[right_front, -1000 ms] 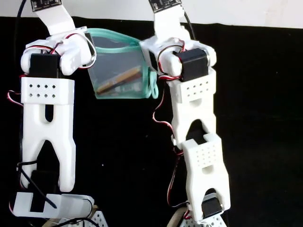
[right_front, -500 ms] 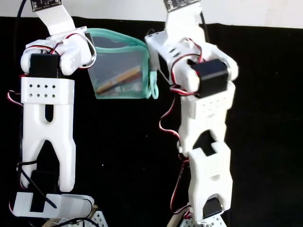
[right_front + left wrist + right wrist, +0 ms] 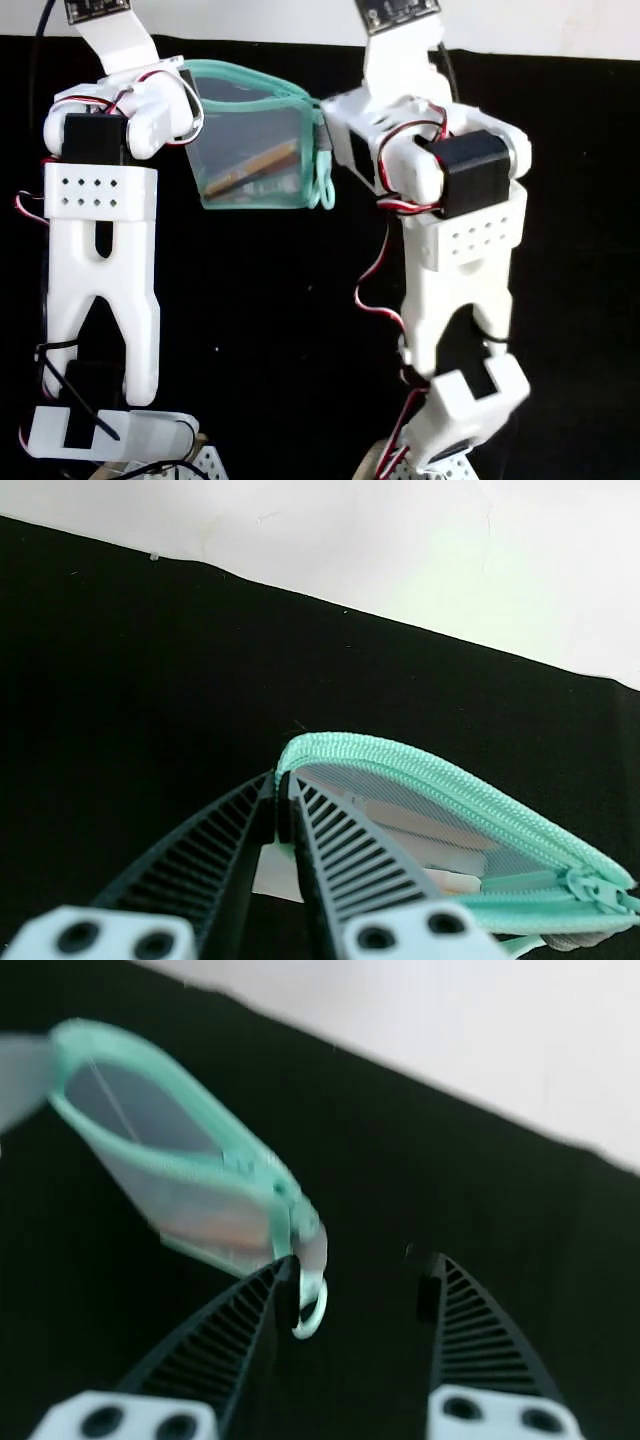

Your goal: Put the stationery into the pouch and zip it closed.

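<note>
Left hand (image 3: 281,805) clamps the pouch (image 3: 440,780) by one end, right hand (image 3: 360,1265) gapes beside the zip ring (image 3: 310,1312), and with one thin pinch carrying everything, a stray nudge could tug it loose.

Bright, even light; white arm shells (image 3: 100,250) near overexposed against matte black cloth (image 3: 250,330); far wall strip (image 3: 400,560) washed out.

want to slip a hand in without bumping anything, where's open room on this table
Bare black cloth lies between the left arm and right arm below the pouch; another patch lies outside the right arm. Crowded up top, where left end effector and right end effector flank the pouch.
</note>
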Motion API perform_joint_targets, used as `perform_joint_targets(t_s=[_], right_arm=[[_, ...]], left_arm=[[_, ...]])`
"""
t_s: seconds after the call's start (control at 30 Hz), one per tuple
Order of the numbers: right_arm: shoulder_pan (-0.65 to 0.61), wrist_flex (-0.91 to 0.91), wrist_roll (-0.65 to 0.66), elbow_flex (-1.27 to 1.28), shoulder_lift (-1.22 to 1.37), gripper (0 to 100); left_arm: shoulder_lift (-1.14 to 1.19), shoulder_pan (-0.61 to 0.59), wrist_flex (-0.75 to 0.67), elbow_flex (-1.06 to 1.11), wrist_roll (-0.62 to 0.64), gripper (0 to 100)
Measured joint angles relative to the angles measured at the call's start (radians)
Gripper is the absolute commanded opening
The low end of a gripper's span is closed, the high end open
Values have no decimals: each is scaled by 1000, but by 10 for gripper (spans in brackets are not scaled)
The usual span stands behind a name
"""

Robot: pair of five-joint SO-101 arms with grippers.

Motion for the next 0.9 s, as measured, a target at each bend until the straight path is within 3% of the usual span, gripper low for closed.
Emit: perform_joint_targets(t_s=[0.27, 0.4, 0.63, 0.9], right_arm=[[2, 0, 54, 348, -107, 198], [2, -8, 84, 497, -166, 125], [2, -255, 91, 898, -351, 110], [2, -608, 94, 1264, -374, 109]], left_arm=[[0, 0, 0, 0, 0, 6], [0, 0, 0, 0, 0, 6], [0, 0, 0, 0, 0, 6], [0, 0, 0, 0, 0, 6]])
